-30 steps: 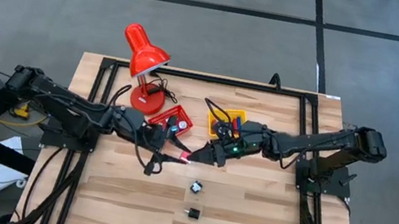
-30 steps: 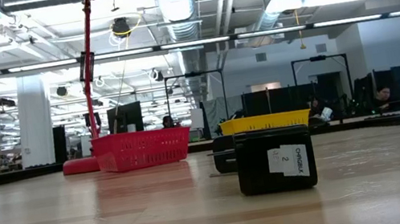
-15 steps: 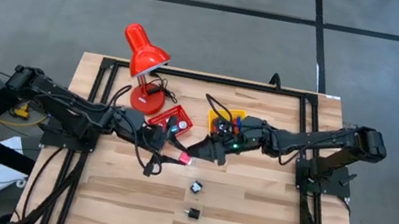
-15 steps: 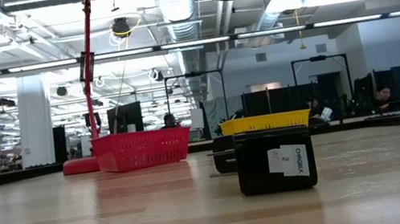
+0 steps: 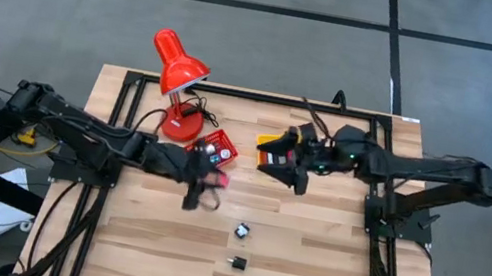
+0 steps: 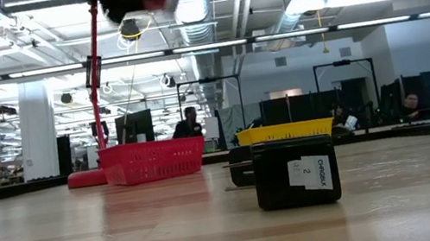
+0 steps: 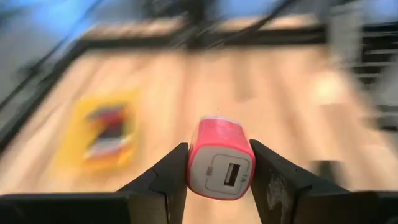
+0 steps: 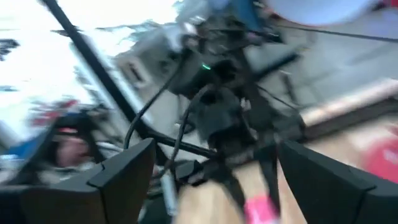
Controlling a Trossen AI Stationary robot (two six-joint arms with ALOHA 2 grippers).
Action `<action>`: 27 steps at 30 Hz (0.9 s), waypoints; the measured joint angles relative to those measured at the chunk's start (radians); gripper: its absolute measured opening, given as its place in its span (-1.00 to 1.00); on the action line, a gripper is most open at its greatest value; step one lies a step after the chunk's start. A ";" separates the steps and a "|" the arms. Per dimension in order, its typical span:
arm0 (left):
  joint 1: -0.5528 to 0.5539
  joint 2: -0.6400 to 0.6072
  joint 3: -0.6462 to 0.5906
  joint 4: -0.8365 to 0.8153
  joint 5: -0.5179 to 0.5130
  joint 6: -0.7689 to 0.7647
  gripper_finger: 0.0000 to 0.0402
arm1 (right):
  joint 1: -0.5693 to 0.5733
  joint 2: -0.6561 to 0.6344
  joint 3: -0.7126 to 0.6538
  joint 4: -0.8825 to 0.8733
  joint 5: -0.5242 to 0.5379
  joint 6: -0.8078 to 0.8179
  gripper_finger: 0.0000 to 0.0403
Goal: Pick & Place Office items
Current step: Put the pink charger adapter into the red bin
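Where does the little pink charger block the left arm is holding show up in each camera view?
High view: the pink charger block sits at the left gripper, just below the red basket.
Low view: not clearly in it.
Left wrist view: center, clamped between the two dark fingers.
Right wrist view: a pink blur at the bottom edge.
Shared landmark: the yellow basket.

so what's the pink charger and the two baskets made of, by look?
Pink charger: looks like moulded plastic, glossy pink shell with a matte white face and a USB slot; held between the left gripper's fingers.
Red basket and yellow basket: slotted walls, looks like moulded plastic.
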 joint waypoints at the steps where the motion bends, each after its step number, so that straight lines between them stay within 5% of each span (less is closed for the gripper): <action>1: 0.009 0.000 0.000 -0.044 -0.059 -0.046 -0.32 | 0.003 -0.015 0.000 -0.049 0.038 -0.009 0.65; 4: 0.058 0.000 0.000 -0.183 -0.155 -0.230 -0.32 | 0.014 -0.038 0.000 -0.154 0.117 -0.013 0.66; 9: 0.197 0.013 0.000 -0.285 -0.161 -0.494 -0.32 | 0.019 -0.023 0.000 -0.183 0.144 -0.013 0.66; 20: 0.294 0.064 -0.013 -0.241 -0.158 -0.491 -0.32 | 0.058 0.045 -0.001 -0.237 0.144 0.013 0.66; 27: 0.235 -0.010 -0.234 0.015 -0.189 -0.502 -0.32 | 0.066 0.008 -0.001 -0.239 0.151 0.011 0.66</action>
